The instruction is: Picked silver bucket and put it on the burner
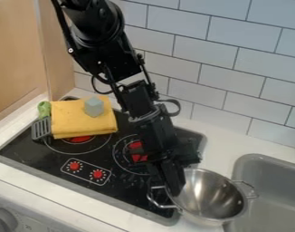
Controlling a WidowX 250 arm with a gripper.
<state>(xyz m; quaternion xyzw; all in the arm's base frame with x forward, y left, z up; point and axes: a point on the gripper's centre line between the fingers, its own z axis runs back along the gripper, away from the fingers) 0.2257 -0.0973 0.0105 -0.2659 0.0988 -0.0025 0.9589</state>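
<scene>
Silver bucket (211,195) sits between the stove (122,189) and the sink (259,157), the gripper (172,183) at its stove-side rim; whether it pinches, I cannot tell. Likely step: grasping. Next: secure the rim, then lift toward the burner (136,146).

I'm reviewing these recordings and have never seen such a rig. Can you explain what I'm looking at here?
This picture comes from a fixed camera looking down at a slant. The black jointed machine entering from the top is a robot arm; its pincer is at the stove-side rim of a round silver metal bowl with wire handles. Whether it grips the bowl, I can't tell.

The bowl is between a black stovetop and a grey sink. On the stovetop lie a folded yellow cloth, topped by a pale blue-grey block, and a green-handled dark slotted spatula.
</scene>
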